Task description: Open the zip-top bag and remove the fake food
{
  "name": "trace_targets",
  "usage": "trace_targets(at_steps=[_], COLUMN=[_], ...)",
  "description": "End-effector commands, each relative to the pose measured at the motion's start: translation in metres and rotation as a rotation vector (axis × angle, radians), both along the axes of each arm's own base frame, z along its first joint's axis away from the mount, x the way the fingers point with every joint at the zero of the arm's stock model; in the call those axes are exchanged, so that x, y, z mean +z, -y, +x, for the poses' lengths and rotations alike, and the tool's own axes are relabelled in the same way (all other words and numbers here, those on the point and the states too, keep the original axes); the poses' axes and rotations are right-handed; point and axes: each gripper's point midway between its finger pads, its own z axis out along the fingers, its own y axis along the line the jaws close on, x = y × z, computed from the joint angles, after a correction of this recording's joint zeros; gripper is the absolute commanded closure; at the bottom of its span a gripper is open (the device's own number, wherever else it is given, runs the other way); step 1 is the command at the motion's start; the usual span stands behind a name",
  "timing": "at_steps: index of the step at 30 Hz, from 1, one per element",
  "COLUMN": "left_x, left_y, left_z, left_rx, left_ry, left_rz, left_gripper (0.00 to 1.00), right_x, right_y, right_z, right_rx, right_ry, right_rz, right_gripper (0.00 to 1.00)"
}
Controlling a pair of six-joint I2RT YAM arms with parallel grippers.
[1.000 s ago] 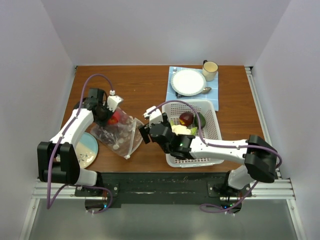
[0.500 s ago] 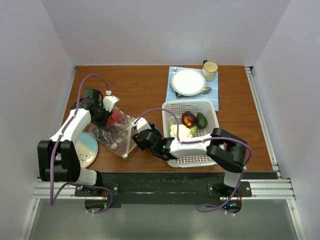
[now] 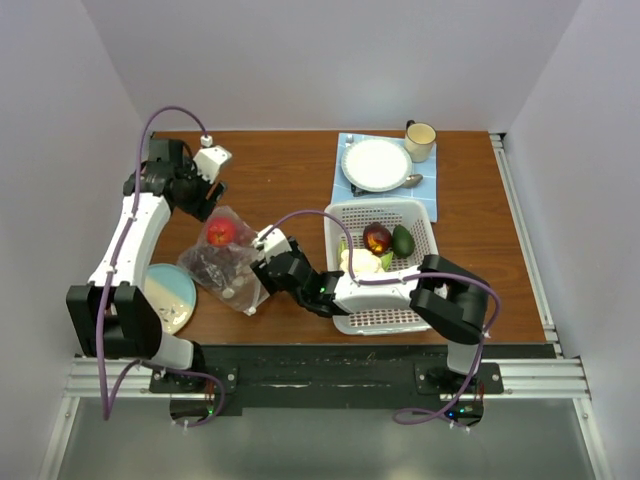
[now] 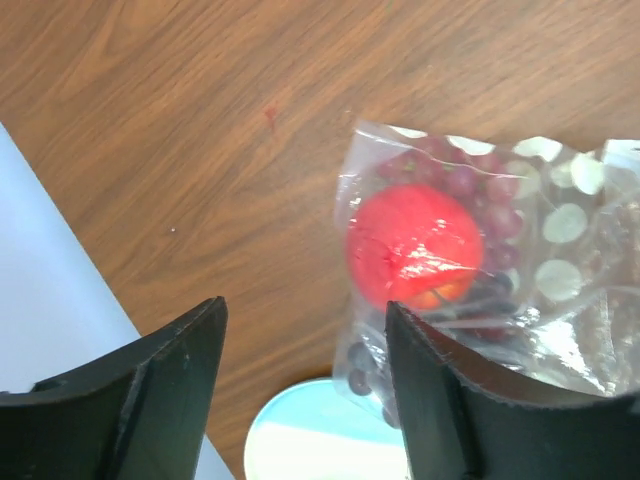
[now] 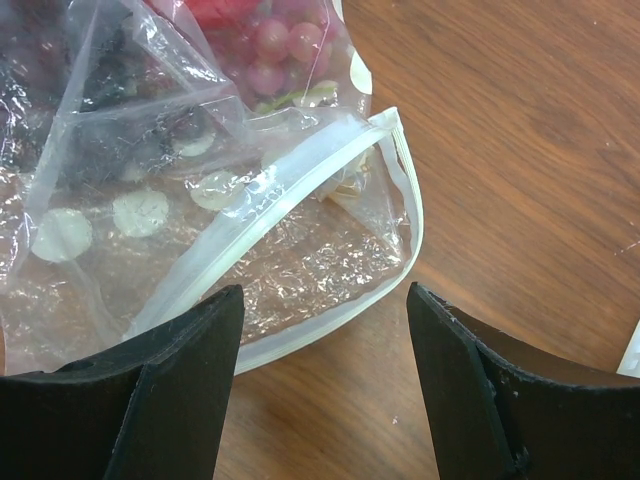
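Left tool [image 4: 300, 340] withdraws from zip-top bag [image 3: 228, 268]; right tool [image 5: 322, 340] closes on its mouth. Both tools wide, empty. Bag lies on bench [image 3: 290, 175], red fruit [image 4: 412, 245] and grapes [image 5: 272, 45] inside. Zip strip [image 5: 290, 185] appears parted: pinch single lip only, low, so other arm can reach in.

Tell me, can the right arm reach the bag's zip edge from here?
Probably yes: the right arm holds its jaws open just above the zip-top bag, over its white zip edge, with nothing in between.

No readable text, labels, brands or numbers anywhere.
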Motion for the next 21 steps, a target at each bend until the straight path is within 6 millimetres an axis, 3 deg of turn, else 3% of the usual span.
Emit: trace_targets(at_steps=[1,3,5,11,13,18,19,21], left_x=[-0.029,-0.051,-0.07,-0.09,-0.096,-0.115,-0.128,-0.133], left_y=[-0.009,-0.018,-0.024,-0.02,-0.014,0.017,0.027,0.044], left_z=[0.012,0.024,0.031,0.045,0.045,0.019,0.003,-0.011], left_rx=[0.01,0.036,0.054,0.069,0.065,0.006,-0.011,-0.051], left_ry=[-0.05,-0.066,-0.09,-0.115,-0.132,-0.211,-0.253,-0.268], left_rz=[0.014,0.037,0.039,0.004,-0.028,-0.104,-0.111,-0.118], left_gripper=[0.35,0.44,0.47,0.55,0.57,0.59,0.59,0.6], right_x=[0.025,0.023,0.024,0.026,0.018,-0.002,-0.008,-0.012], right_y=[-0.014,-0.017,-0.021,-0.03,-0.033,-0.036,-0.036,-0.037], right_z=[0.007,0.007,0.008,0.012,0.013,0.023,0.022,0.024], right_rx=[0.007,0.009,0.013,0.021,0.024,0.022,0.029,0.025], right_ry=[0.03,0.022,0.017,0.009,0.001,-0.045,-0.063,-0.086], right_rz=[0.084,0.089,0.101,0.127,0.118,0.129,0.13,0.157], right_gripper=[0.3,0.3,0.3,0.29,0.29,0.24,0.23,0.22])
